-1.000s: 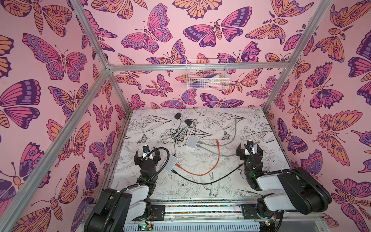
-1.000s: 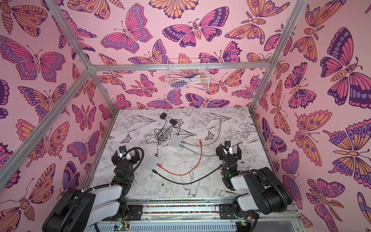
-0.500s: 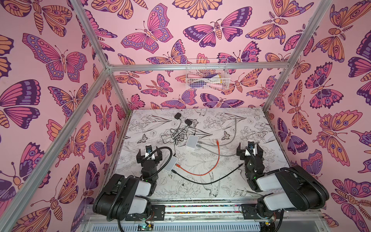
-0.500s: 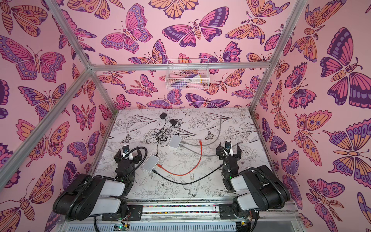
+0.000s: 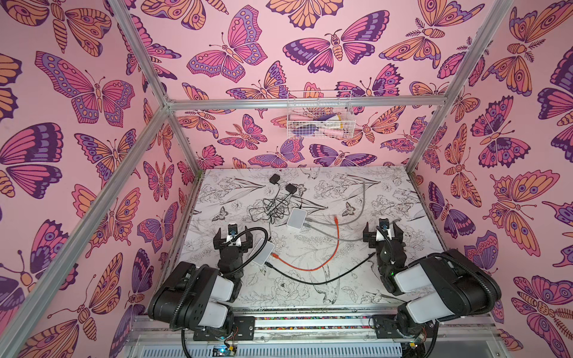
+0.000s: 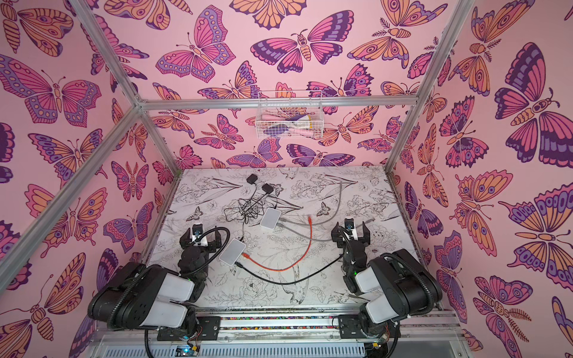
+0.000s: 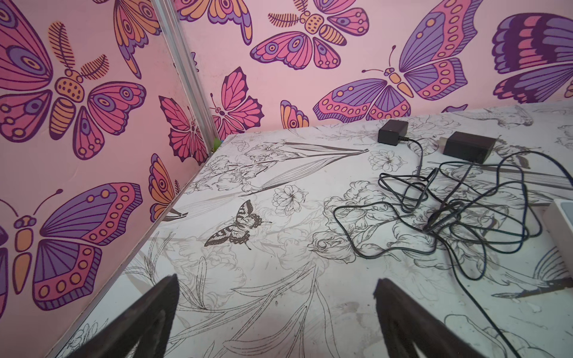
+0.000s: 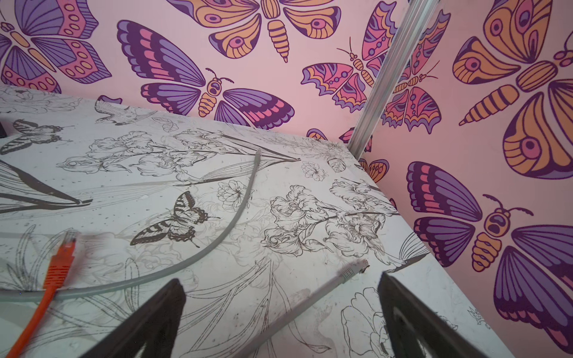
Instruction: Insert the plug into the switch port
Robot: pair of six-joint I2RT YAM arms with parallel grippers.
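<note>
Bare table (image 7: 263,173) before left end effector (image 7: 276,280), cord tangle (image 7: 449,210) beyond

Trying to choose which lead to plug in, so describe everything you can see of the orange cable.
The orange cable is a thin, flexible-looking lead lying slack on the table in a hooked curve. One end meets the edge of the near white switch; whether it is seated cannot be told. Its free plug, a ribbed orange boot with a clear tip, points toward the back wall. It lies across a grey cable.
</note>
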